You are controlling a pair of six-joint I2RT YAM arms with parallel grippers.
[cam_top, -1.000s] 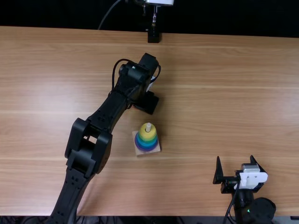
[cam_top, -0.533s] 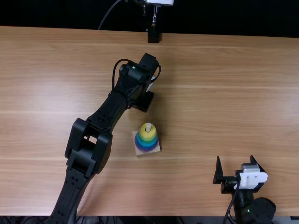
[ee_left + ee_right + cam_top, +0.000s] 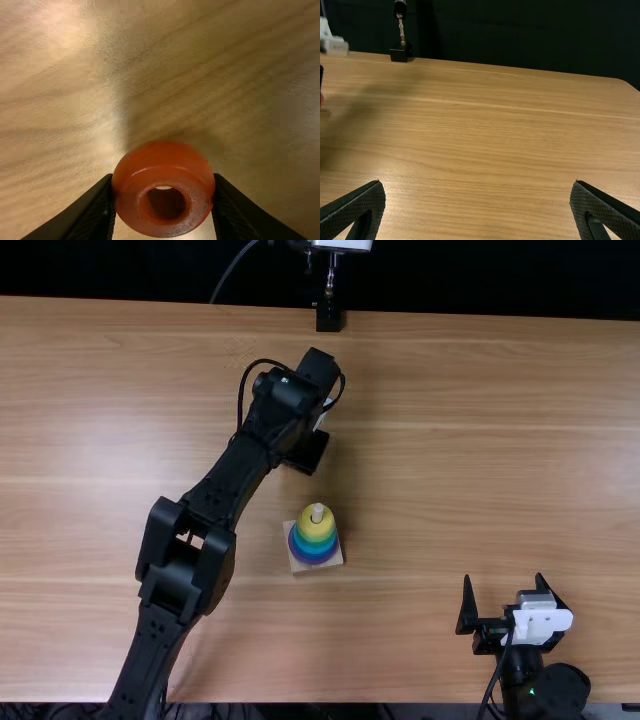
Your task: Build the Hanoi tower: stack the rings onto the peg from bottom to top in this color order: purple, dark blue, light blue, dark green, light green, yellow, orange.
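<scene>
The left tool is pinching the orange ring across its outer sides, and the ring's hole is opening mostly toward the wrist camera, so its axis is running roughly along the fingers. In the top view the left tool is reaching beyond the stack, and the peg is lying on the near-edge side of it, slightly toward the right arm. That makes the coming move, as I am judging it, a short carry up and back toward the near edge and then a lowering with the hole centred over the peg.

The wooden base is sitting on the tabletop, its rings narrowing upward to the yellow ring, with the peg's pale tip standing out above. The greens are hard to separate from here, but the stack is seemingly waiting only for orange. How high the ring is hanging is unclear; if it is coming in low or tilted, its rim could be catching the peg tip.

The right tool is resting with its fingers spread, well apart from the stack, so the left arm is clearly the nearer one.
</scene>
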